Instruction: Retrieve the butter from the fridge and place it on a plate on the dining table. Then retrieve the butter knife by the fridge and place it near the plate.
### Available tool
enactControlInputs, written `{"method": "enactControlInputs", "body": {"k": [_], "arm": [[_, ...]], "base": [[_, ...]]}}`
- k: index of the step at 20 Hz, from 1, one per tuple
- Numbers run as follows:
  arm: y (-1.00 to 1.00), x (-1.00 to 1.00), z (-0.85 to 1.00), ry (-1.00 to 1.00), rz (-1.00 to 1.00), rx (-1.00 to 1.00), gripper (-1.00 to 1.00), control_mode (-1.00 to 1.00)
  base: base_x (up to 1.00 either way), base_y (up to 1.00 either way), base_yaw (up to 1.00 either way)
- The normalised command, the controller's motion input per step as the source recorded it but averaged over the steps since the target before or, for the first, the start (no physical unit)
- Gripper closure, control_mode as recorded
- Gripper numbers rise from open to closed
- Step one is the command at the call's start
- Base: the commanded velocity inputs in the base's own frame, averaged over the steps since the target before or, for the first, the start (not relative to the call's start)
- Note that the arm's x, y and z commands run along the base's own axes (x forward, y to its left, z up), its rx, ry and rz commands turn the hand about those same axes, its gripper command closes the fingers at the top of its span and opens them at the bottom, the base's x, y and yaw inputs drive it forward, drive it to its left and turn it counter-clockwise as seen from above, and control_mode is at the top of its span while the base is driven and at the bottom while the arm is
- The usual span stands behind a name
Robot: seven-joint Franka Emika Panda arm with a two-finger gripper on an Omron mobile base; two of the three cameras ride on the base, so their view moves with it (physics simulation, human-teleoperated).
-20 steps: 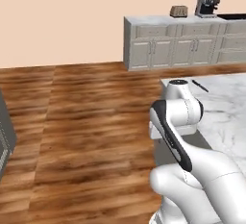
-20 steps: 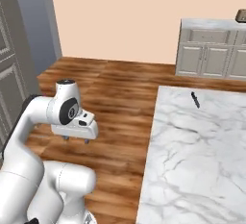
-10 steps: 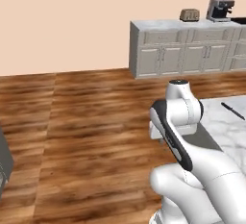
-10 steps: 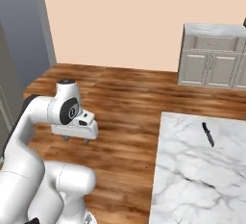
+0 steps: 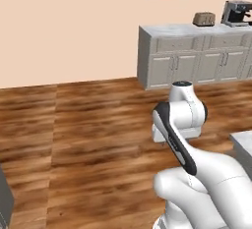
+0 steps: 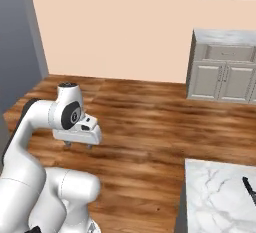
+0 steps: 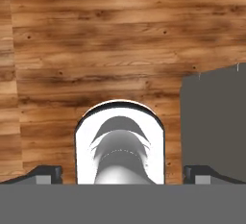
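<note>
My gripper [image 6: 78, 147] hangs over the wooden floor, folded close to the arm; in the hand view its fingertips [image 7: 45, 173] stand wide apart, open, with my own white base and floor between them. The butter knife [image 6: 249, 189], slim and dark, lies on the white marble dining table [image 6: 215, 197] at the lower right, far from the gripper. A corner of that table [image 5: 242, 140] shows in the left base view. The tall grey fridge [image 6: 17, 42] stands at the far left. Butter and plate are out of view.
A light grey cabinet counter [image 5: 197, 58] with a toaster [image 5: 203, 18] and coffee machine [image 5: 237, 13] stands along the back wall. Wooden floor [image 6: 145, 127] spreads between fridge, counter and table. A dark grey block [image 7: 214, 122] sits at the right of the hand view.
The whole scene has grown and spread outward and down in both base views, so the base has driven forward; table and knife now sit at the frame edge. The arm's pose and the gripper are unchanged.
</note>
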Motion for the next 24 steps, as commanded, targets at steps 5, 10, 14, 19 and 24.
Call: {"method": "enactControlInputs", "body": {"k": [5,10,14,19,24], "arm": [[0.0,0.0,0.0,0.0,0.0,0.0,-1.0,1.0],[0.0,0.0,0.0,0.0,0.0,0.0,-1.0,1.0],[0.0,0.0,0.0,0.0,0.0,0.0,-1.0,1.0],[0.0,0.0,0.0,0.0,0.0,0.0,-1.0,1.0],[0.0,0.0,0.0,0.0,0.0,0.0,-1.0,1.0]], "base": [[1.0,0.4,-0.29],[1.0,0.34,-0.33],[1.0,0.38,-0.43],[1.0,0.36,-0.49],[1.0,0.25,-0.62]]}}
